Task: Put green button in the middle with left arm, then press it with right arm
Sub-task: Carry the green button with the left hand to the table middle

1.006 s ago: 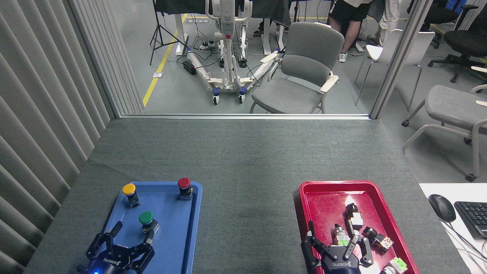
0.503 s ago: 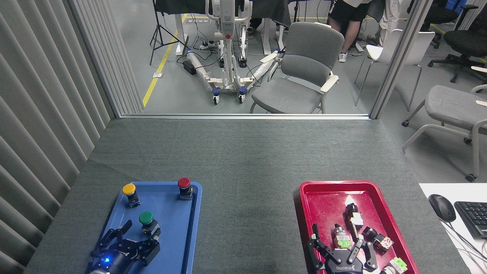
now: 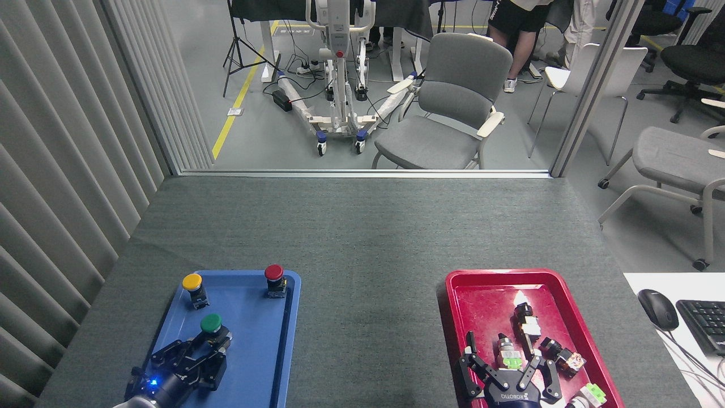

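Blue plastic, the tray at the surface's near left corner, carries all three buttons. The yellow button stands at the tray's far left corner and the red button at its far right corner, both where they stood a second ago. The green button sits nearer the tray's front edge; since the earlier frames it has shifted slightly left. Our left gripper has drawn its fingers together around the button's black base, where before they were spread wide in front of it. A blue light glows at that wrist. The grey felt middle of the surface lies bare between the trays. At the near right corner, the red tray holds small switch parts. Our right gripper hangs over the red tray's front edge with fingers spread apart and holding nothing; it has sunk a little lower in view. The word ROBOTIQ reads upside down on its palm.
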Robot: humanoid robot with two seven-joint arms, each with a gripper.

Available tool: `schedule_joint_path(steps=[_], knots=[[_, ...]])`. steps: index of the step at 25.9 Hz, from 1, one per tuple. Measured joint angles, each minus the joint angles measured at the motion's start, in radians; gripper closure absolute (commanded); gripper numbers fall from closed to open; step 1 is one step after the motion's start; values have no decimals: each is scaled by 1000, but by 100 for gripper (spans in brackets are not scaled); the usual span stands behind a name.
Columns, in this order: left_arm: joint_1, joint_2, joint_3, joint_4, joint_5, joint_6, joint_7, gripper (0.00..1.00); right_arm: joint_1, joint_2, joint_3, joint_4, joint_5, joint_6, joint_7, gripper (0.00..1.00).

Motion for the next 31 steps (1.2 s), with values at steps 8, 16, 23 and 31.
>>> schedule_joint_path(steps=[8,16,23,31], knots=[[1,35,0,-59,10,-124,57,100,-3,10,3,0,3,7,7,0],[-45,-123,-185,-199,-27,-137,34,100,-9,15,-1,0,2,8,9,2],[-105,-252,-233,-50,-115,-58,-36,100,-5,7,4,0,2,3,9,50],[-128,-304,-268,3,-125,-46,-56,100,-9,2,10,0,9,-10,12,100]])
